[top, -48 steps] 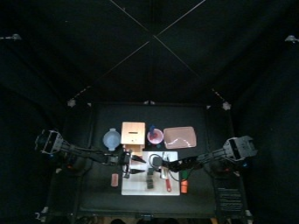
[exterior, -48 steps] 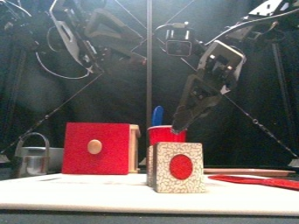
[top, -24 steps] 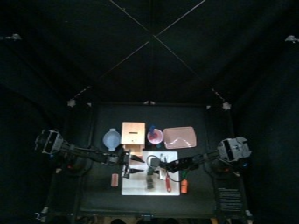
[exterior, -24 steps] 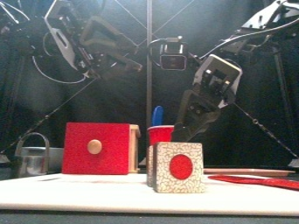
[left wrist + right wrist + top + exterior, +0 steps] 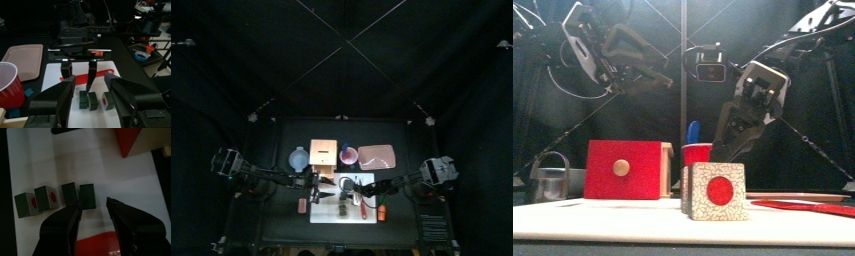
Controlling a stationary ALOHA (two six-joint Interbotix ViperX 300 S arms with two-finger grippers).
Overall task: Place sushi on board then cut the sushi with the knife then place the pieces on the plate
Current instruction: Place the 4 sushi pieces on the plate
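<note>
Lowered slightly since 1 second ago, the right claw [image 5: 93, 202] hangs over the white cutting board [image 5: 40, 163], its 2 jaws spread with nothing between them. The left arm has barely shifted over the same second. Its left claw [image 5: 92, 81] is also spread wide and grips nothing, facing the right claw across the board.

4 sushi pieces [image 5: 69, 194] stand in a short row on the board, close together. 2 of them show a red centre in the right wrist view. From the front, the nearest piece looms large at the board's near edge, a speckled white face around a red disc.

A red knife [image 5: 89, 84] shows on the board just past the pieces, below the right claw. Whether the claw touches it cannot be told.

The board lies at the near middle of the desk [image 5: 409, 150]. Beyond it, along the far side, stand a blue-grey bowl [image 5: 298, 158] at left, a wooden box [image 5: 627, 170] with a red drawer front, a red cup [image 5: 698, 152] holding a blue knife [image 5: 694, 131], and the pink plate [image 5: 376, 156] at right. A metal cutter [image 5: 553, 183] sits at the far left in the front view.
</note>
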